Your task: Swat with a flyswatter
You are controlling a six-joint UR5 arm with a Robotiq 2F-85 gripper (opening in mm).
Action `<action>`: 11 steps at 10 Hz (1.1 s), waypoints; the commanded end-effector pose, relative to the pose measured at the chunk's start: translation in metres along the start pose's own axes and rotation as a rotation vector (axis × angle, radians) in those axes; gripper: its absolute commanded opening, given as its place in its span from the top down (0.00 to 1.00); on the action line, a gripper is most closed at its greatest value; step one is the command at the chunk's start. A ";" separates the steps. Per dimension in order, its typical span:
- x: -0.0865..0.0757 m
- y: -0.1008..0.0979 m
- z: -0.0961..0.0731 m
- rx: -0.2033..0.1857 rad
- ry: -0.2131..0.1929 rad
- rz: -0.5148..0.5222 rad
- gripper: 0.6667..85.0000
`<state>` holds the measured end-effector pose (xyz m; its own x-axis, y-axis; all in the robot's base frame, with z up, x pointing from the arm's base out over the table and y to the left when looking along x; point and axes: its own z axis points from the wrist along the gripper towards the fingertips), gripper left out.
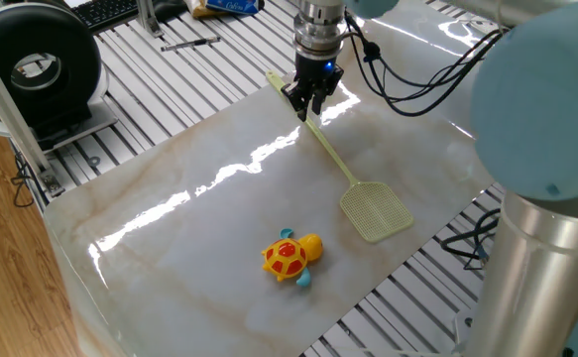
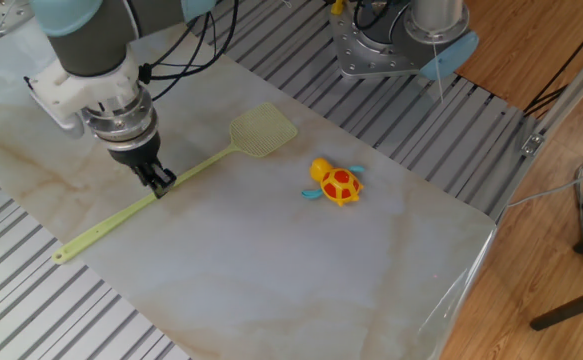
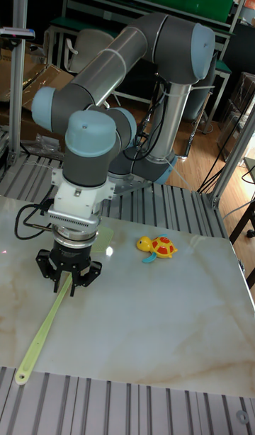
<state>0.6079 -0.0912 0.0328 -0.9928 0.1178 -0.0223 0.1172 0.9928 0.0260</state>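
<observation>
Directly beneath the hand (image 2: 157, 180) lies one flyswatter (image 2: 161, 189), one toy turtle (image 2: 335, 183) close beside its head; arm vertical, fingers parted astride the handle.

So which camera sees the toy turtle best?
One fixed view: the toy turtle is nearest and its red-and-yellow shell shows plainly. The other fixed view shows it whole too, only smaller; the tall fixed view shows it whole as well.

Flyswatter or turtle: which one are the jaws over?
The flyswatter. The gripper sits over its long thin handle, partway along. The orange and yellow toy turtle lies apart, near the mesh head but not touching it.
</observation>
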 end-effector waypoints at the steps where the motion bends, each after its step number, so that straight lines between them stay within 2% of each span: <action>1: -0.007 -0.006 0.011 -0.007 -0.015 0.035 0.57; 2: -0.005 -0.013 0.024 0.005 -0.006 0.032 0.57; 3: 0.000 -0.016 0.025 0.001 0.001 0.024 0.57; 5: 0.001 -0.015 0.023 -0.010 0.001 0.020 0.56; 7: 0.000 -0.015 0.030 -0.001 0.009 0.023 0.56; 11: 0.003 -0.014 0.034 0.002 0.026 0.015 0.56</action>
<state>0.6045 -0.1043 0.0012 -0.9916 0.1294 -0.0012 0.1294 0.9914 0.0178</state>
